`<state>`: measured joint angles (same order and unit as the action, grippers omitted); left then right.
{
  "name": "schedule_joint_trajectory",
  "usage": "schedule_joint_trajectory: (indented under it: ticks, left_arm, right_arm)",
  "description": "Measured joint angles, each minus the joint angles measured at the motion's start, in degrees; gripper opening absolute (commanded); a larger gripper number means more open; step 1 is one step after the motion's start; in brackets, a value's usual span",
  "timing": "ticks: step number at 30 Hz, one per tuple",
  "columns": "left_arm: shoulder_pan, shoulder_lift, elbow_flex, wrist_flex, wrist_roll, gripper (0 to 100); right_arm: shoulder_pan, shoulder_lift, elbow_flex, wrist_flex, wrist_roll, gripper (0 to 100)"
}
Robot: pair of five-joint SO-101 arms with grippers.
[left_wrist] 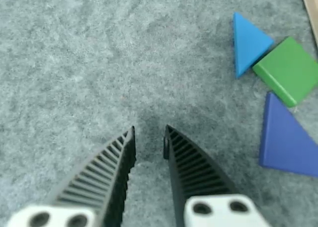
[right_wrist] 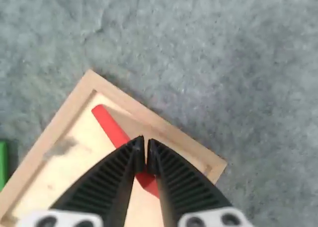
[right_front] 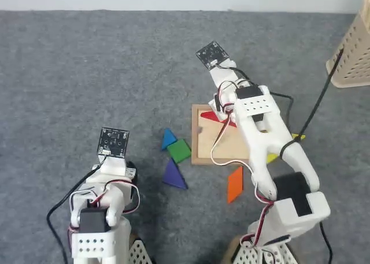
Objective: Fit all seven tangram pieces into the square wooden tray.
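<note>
The square wooden tray [right_front: 195, 137] lies right of centre on grey carpet. A red piece [right_front: 213, 116] is inside along its far rim. My right gripper [right_wrist: 144, 141] holds that red piece [right_wrist: 110, 123], tilted on edge, between its fingertips, close to the tray's far corner [right_wrist: 185, 140]. Left of the tray lie a blue triangle [right_front: 167, 138], a green square [right_front: 179, 151] and a dark blue triangle [right_front: 173, 174]. An orange parallelogram [right_front: 235, 183] lies in front of the tray. A yellow piece [right_front: 272, 157] peeks from under the right arm. My left gripper [left_wrist: 149, 133] is slightly open over bare carpet.
A beige perforated basket [right_front: 354, 44] stands at the far right edge, with a black cable [right_front: 318, 99] running from it toward the right arm. In the left wrist view, the blue triangle [left_wrist: 248, 40], green square [left_wrist: 289, 70] and dark blue triangle [left_wrist: 285, 142] lie beside the gripper.
</note>
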<state>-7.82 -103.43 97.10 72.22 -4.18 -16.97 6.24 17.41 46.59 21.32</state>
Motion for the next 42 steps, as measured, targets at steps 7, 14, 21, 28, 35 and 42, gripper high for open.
schedule_joint_trajectory:
  ticks: [7,14,21,28,35,42]
  left_arm:
    - [0.0,0.0,0.0,0.0,0.0,9]
    - [0.0,0.0,0.0,0.0,0.0,9]
    - [0.0,0.0,0.0,0.0,0.0,9]
    - [0.0,0.0,0.0,0.0,0.0,9]
    - [0.0,0.0,0.0,0.0,0.0,9]
    - [0.0,0.0,0.0,0.0,0.0,9]
  right_arm:
    - [0.0,0.0,0.0,5.5,-0.1,0.6]
    - [0.0,-4.7,0.0,10.5,-0.4,0.6]
    - [0.0,-3.7,6.5,9.1,-0.4,0.6]
    - [0.3,3.3,7.2,1.9,-0.4,0.6]
    - [2.3,11.0,-2.9,2.1,-0.5,0.6]
    - [3.3,17.8,-12.8,6.3,-0.4,0.6]
